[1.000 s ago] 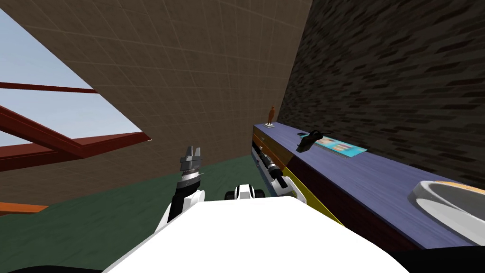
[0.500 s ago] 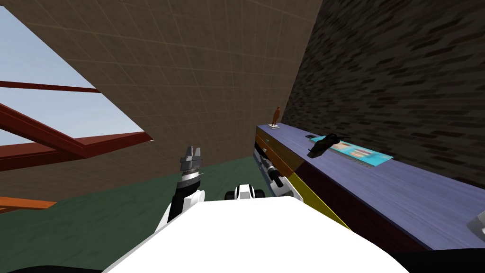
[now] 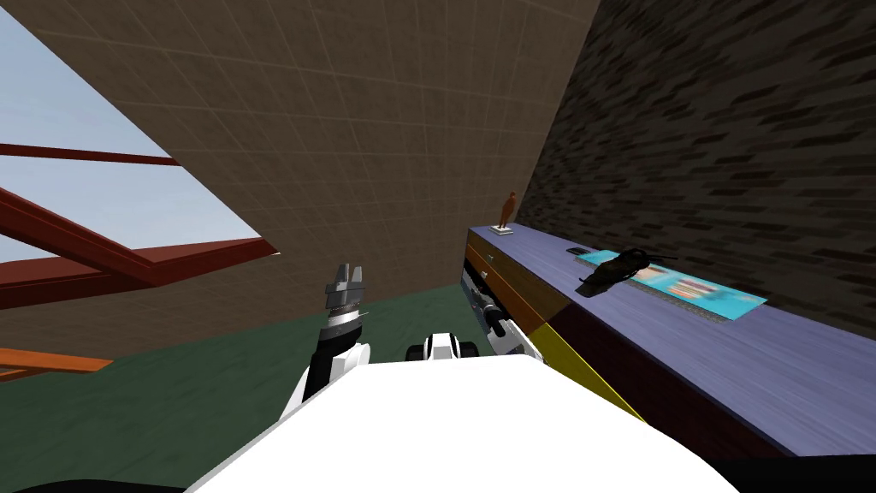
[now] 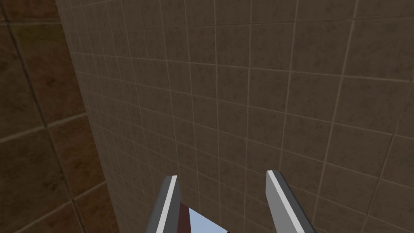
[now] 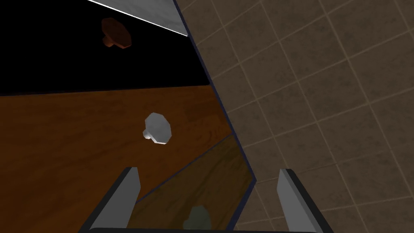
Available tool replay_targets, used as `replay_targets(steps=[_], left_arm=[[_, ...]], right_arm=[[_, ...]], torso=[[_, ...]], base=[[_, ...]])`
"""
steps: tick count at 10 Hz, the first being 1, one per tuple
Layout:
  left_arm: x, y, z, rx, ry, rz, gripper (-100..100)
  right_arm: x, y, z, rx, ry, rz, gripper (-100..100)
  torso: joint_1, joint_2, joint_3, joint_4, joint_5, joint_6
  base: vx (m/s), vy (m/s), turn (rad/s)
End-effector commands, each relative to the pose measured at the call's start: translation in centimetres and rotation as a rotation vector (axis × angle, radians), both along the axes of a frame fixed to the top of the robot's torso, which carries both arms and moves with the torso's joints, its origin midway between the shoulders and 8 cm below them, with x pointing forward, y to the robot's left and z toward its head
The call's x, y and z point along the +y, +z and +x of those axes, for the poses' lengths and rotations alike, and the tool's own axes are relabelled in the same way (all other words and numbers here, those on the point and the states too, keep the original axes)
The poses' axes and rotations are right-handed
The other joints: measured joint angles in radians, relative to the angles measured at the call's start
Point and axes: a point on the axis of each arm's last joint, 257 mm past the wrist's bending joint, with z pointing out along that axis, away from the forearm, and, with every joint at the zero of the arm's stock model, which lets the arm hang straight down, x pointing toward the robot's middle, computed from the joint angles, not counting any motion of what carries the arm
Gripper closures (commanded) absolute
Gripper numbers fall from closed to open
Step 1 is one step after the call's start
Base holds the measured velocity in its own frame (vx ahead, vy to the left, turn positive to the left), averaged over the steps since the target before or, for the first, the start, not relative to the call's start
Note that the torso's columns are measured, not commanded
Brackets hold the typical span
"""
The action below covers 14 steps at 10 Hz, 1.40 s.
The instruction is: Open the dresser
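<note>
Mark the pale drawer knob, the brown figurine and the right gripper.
pale drawer knob (image 5: 157,128): right wrist view, its faceted head.
brown figurine (image 3: 509,208): head view, its body.
right gripper (image 5: 207,171): right wrist view, midway between fingertips.

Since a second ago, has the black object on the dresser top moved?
No. The black object lies at the same end of the teal mat on the dresser; both slid right together in the head view, so my camera moved.

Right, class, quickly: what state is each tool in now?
Left tool: open, holding nothing.
Right tool: open, holding nothing, facing the dresser.
</note>
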Motion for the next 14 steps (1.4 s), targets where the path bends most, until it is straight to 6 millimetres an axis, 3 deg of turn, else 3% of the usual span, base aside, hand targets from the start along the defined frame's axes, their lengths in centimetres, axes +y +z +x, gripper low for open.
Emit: replay_targets(steps=[1, 7, 11, 14], left_arm=[[0.0, 0.0, 0.0, 0.0, 0.0, 0.0, 0], [0.0, 0.0, 0.0, 0.0, 0.0, 0.0, 0], [0.0, 0.0, 0.0, 0.0, 0.0, 0.0, 0], [0.0, 0.0, 0.0, 0.0, 0.0, 0.0, 0]], right_arm=[[-1.2, -2.9, -0.8, 0.084, -0.016, -0.079, -100], [-5.7, -9.1, -3.9, 0.3, -0.064, -0.311, -100], [-7.6, -11.1, -5.3, 0.378, -0.08, -0.393, -100], [-10.7, -13.0, -7.3, 0.486, -0.097, -0.545, -100]], torso=[[0.001, -0.002, -0.001, 0.0, 0.0, 0.0], [0.002, -0.003, -0.001, -0.001, 0.0, 0.0], [0.002, -0.003, -0.002, -0.001, 0.0, 0.0], [0.002, -0.004, -0.002, -0.001, 0.001, 0.0]], base=[[0.071, 0.041, 0.038], [0.094, 0.05, 0.051], [0.048, 0.021, 0.024], [0.076, 0.033, 0.05]])
